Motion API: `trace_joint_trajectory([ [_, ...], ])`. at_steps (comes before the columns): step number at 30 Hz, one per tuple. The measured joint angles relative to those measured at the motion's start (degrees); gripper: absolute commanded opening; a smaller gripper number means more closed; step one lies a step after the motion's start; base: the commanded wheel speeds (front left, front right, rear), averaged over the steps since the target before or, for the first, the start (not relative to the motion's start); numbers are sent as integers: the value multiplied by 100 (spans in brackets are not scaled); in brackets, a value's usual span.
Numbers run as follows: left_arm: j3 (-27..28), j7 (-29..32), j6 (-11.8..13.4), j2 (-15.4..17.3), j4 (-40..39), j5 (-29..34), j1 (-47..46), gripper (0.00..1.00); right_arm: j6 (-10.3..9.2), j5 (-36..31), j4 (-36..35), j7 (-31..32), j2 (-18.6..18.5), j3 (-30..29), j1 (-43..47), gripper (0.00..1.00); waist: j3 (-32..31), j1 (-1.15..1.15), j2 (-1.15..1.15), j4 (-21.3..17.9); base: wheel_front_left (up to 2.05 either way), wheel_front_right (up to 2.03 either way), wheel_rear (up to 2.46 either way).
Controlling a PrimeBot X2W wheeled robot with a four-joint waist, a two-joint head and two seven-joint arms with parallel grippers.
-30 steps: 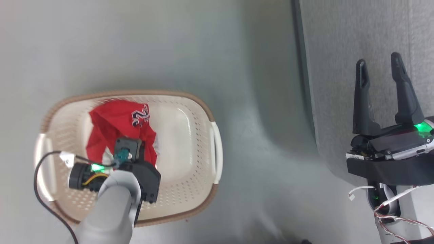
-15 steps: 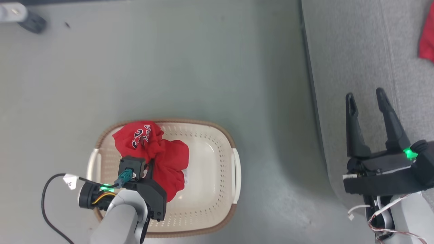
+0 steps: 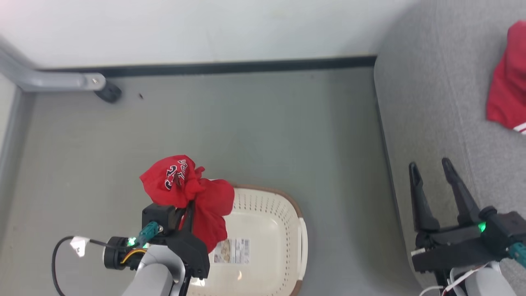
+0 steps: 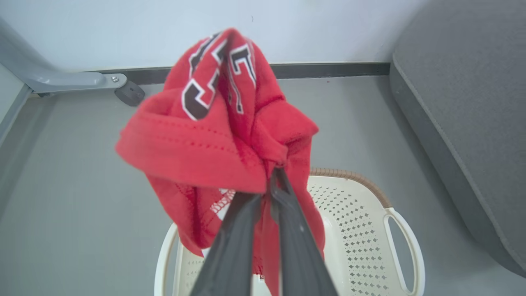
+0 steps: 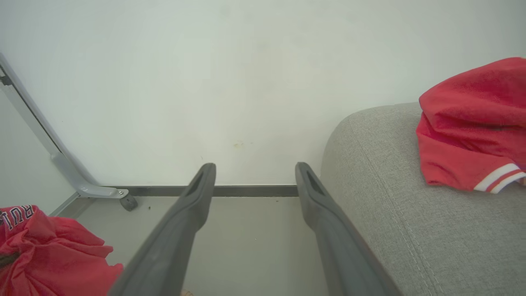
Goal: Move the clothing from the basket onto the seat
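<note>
— One large grey fabric-upholstered sofa seat (image 3: 431, 102) stands at the right. Anything on it?
— One bright red soft garment with a white-striped cuff (image 3: 507, 94), lying on the far part of the cushion.
— The cream-white perforated plastic laundry basket with a brown rim band (image 3: 267, 205)?
— It is on the grey floor (image 3: 246, 123), beside the seat and apart from it. A printed label (image 3: 232, 250) shows on its bottom.
— The second bright red garment with dark lettering (image 4: 213, 135)?
— Bunched, hanging above the basket's left part, clenched between the fingers of the left pincer (image 4: 273, 176).
— Right pincer (image 3: 429, 164)?
— Released, fingers spread, nothing between them, over the seat's near edge.
</note>
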Motion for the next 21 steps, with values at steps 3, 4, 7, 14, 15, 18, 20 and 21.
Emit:
trace_joint_trajectory([
  [3,32,0,42,4,-353,10,163,0,0,0,36,0,0,-2,165,100,-258,0,0,63,0,0,0],
  [4,35,0,42,12,-474,21,187,0,0,0,45,0,1,0,226,100,-341,0,0,82,0,0,0],
  [7,47,-1,41,26,-756,64,227,0,0,0,81,0,5,8,327,100,-503,0,0,120,0,0,0],
  [14,31,-1,-27,158,-1625,182,506,0,0,0,162,0,74,125,543,100,-1019,0,0,218,0,0,0],
  [15,18,-1,-70,165,-1740,221,547,0,0,0,168,0,87,144,586,100,-1088,0,0,225,0,0,0],
  [18,-76,-2,-171,164,-2183,331,706,0,0,0,198,0,113,207,762,100,-1346,0,0,234,0,0,0],
  [20,-135,-2,-272,163,-2386,358,812,0,0,0,198,0,132,240,859,100,-1466,0,0,227,0,0,0],
  [21,-159,-2,-308,160,-2475,361,872,0,0,0,192,1,145,260,899,100,-1521,0,0,220,0,0,0],
])
